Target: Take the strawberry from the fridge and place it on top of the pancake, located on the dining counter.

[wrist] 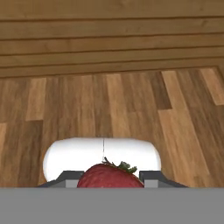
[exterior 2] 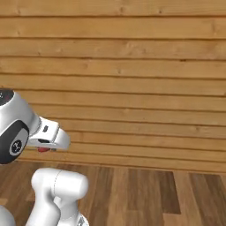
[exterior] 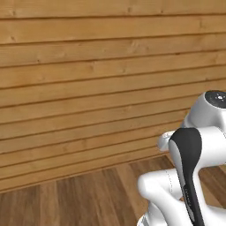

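Red strawberry (wrist: 110,176) clamped between the closed fingers of the gripper (wrist: 109,183), leafy top pointing up in the hand view. Beyond it, wooden plank floor (wrist: 113,105) and a horizontal-board wall (exterior: 88,70). No sign yet of pancake or dining counter, so their direction from the gripper cannot be told; likely mid-carry, base needing to turn toward the counter.

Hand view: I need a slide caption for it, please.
Gripper shut on a red strawberry, carried above a brown plank floor toward a wooden wall.
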Motion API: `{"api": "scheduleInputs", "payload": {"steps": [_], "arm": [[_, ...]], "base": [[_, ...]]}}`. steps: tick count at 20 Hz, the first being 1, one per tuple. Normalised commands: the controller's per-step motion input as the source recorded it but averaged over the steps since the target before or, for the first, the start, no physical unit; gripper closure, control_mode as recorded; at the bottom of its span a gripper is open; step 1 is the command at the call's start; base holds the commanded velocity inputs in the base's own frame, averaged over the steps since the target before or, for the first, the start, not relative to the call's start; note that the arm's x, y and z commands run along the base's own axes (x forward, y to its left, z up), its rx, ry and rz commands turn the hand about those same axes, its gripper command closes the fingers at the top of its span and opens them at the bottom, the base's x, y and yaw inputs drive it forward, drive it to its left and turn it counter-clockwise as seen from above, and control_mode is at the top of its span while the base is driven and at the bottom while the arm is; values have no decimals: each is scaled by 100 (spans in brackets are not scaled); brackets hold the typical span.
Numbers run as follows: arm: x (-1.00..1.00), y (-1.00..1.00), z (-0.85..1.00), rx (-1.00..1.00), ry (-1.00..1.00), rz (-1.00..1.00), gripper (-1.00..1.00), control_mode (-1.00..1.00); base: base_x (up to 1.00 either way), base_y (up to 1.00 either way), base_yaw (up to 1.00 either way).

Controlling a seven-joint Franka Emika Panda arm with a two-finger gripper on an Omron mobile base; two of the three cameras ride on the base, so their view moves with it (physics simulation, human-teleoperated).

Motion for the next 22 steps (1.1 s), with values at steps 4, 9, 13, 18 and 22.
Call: {"api": "scheduleInputs", "payload": {"steps": [4,9,13,18,22], "arm": [[0,0,0,0,0,0,100,100],[0,0,0,0,0,0,100,100],[0,0,0,0,0,0,100,100],[0,0,0,0,0,0,100,100],[0,0,0,0,0,0,100,100]], "base": [[100,52,11],[100,73,29],[97,42,62],[54,8,88],[37,0,97]]}}
